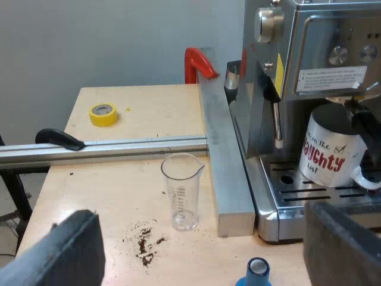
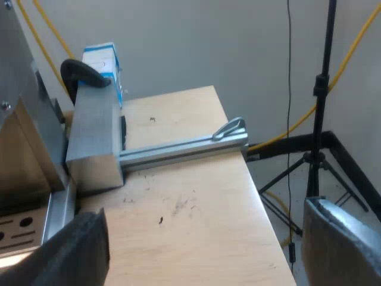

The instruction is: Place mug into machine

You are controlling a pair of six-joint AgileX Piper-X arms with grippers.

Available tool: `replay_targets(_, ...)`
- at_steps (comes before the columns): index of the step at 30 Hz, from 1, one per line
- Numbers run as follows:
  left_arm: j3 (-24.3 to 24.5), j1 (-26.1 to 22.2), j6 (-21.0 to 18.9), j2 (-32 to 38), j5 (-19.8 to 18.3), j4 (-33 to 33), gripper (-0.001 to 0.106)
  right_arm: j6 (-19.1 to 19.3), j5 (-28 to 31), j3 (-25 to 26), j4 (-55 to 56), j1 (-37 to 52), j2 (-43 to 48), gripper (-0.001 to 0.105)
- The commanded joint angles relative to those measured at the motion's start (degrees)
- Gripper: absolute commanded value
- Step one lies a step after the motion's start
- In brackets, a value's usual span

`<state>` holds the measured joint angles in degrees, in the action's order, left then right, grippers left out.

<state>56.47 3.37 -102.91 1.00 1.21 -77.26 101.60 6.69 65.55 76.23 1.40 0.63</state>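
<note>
The left gripper (image 1: 202, 235) hangs low over the table (image 1: 119, 196) with its two black fingers (image 1: 65, 253) spread wide and nothing between them. Ahead of it and off to one side stands the espresso machine (image 1: 315, 53). The mug (image 1: 333, 149), white with red and black lettering, is already on the machine's drip tray (image 1: 292, 196), under the front, well apart from this gripper. Just ahead of the fingers a clear measuring glass (image 1: 181, 190) stands upright on the table, with spilled coffee grounds (image 1: 143, 241) near its foot. The top of a blue tamper (image 1: 257, 271) shows close under the gripper. Farther off lie a yellow tape roll (image 1: 103, 113) and a metal rail (image 1: 119, 149).

The right gripper (image 2: 205, 217) is also fully open and holds nothing, hovering over bare table (image 2: 196, 202). Ahead of it a metal block (image 2: 92, 140) and rail (image 2: 184, 149) lie on the table, and an edge of the drip tray (image 2: 18, 229) shows beside one finger.
</note>
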Motion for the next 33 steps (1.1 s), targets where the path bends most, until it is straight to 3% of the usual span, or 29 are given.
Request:
replay_targets(1, -1.3, 0.0, -0.2, 7.9, 0.6, 2.7, 0.071, 0.3, 0.0, -2.7, -3.5, 0.2, 2.7, 0.069)
replay_targets(9, -11.9, 0.0, -0.2, 7.8, 0.3, 14.8, 0.071, 0.3, -2.8, -17.4, -18.8, 0.2, 2.4, 0.069)
replay_targets(14, -18.7, 0.0, 2.8, 7.7, 0.3, 20.2, 0.071, 0.8, -3.0, -25.5, -21.2, 0.2, 2.3, 0.069)
replay_targets(18, -23.5, 0.0, 2.9, 7.7, 0.3, 21.1, 0.071, 3.3, -3.4, -31.5, -21.2, 0.2, 2.3, 0.069)
replay_targets(24, -28.1, 0.0, 2.9, 7.7, 0.3, 21.1, 0.071, 5.5, -8.3, -36.1, -20.6, 0.2, 2.3, 0.069)
replay_targets(33, -28.5, 0.0, 2.9, 7.7, 0.3, 21.9, 0.071, 5.2, -8.2, -37.0, -20.6, 0.2, 2.3, 0.069)
